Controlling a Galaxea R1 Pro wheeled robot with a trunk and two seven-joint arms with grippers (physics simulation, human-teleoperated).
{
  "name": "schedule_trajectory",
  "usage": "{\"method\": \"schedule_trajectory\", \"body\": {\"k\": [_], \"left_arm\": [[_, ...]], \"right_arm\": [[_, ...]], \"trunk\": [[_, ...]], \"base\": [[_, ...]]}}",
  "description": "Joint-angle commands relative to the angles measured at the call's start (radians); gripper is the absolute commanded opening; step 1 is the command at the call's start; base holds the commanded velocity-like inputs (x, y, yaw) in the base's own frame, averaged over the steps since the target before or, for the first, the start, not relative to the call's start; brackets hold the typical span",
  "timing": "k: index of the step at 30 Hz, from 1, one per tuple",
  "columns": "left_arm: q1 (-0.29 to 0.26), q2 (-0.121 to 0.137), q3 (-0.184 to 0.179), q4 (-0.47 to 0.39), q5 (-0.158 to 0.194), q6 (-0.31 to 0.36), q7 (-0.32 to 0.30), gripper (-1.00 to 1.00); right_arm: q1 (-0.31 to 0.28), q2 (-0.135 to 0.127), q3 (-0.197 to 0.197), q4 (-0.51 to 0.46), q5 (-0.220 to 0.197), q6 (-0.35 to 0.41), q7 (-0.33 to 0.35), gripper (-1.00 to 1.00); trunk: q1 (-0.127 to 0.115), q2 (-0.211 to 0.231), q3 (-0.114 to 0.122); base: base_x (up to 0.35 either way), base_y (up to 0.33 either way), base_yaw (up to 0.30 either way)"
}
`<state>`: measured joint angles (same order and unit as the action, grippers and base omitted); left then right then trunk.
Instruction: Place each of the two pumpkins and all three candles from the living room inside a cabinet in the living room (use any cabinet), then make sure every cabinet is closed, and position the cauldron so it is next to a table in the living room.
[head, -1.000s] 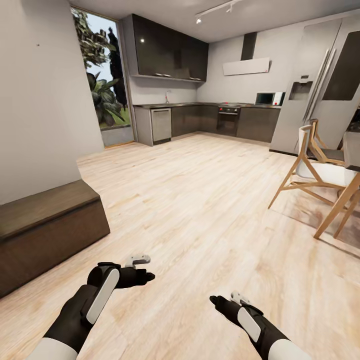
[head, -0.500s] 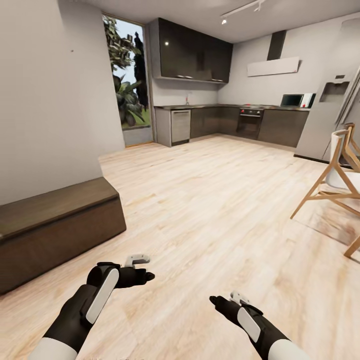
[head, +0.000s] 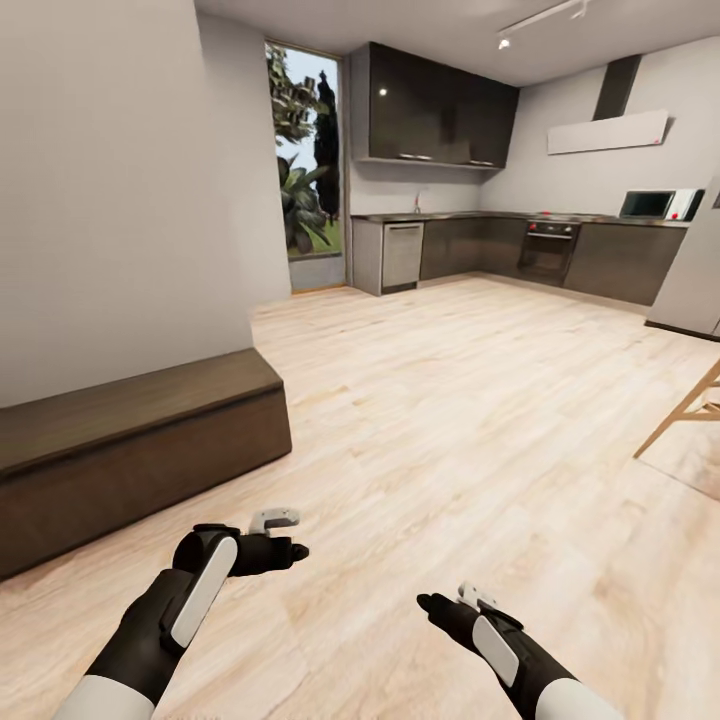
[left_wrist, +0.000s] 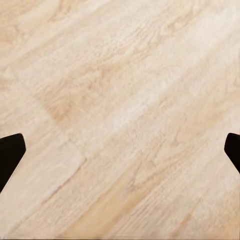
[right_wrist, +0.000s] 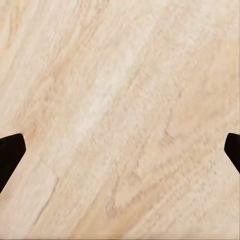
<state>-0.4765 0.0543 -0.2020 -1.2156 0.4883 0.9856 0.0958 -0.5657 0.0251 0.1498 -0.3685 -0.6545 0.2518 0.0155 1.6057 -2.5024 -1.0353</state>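
Now view panned left; cabinet (head: 140, 450) nearer centre, chairs gone.

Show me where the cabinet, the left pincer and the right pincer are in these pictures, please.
cabinet (head: 130, 470), head view, on its dark-brown front face.
left pincer (head: 290, 535), head view, midway between its fingertips.
right pincer (head: 450, 598), head view, midway between its fingertips.
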Motion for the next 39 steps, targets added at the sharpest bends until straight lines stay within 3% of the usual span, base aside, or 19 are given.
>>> {"method": "schedule_trajectory", "body": {"k": [1, 25, 39], "left_arm": [[-0.001, 0.001, -0.003, -0.001, 0.010, 0.002, 0.010, 1.00], [-0.001, 0.001, -0.005, -0.001, 0.012, 0.002, 0.010, 1.00], [-0.001, 0.001, -0.004, -0.001, 0.010, 0.002, 0.010, 1.00]], "right_arm": [[0.000, -0.001, 0.004, -0.001, -0.002, 0.003, 0.000, 1.00], [0.000, -0.001, 0.005, -0.001, -0.002, 0.003, 0.000, 1.00], [0.000, -0.001, 0.005, -0.001, -0.002, 0.003, 0.000, 1.00]], "trunk": [[0.000, 0.000, 0.000], [0.000, 0.000, 0.011], [0.000, 0.000, 0.018]], "base": [[-0.054, 0.078, 0.251], [-0.002, 0.005, 0.251], [0.133, 0.063, 0.251]]}}
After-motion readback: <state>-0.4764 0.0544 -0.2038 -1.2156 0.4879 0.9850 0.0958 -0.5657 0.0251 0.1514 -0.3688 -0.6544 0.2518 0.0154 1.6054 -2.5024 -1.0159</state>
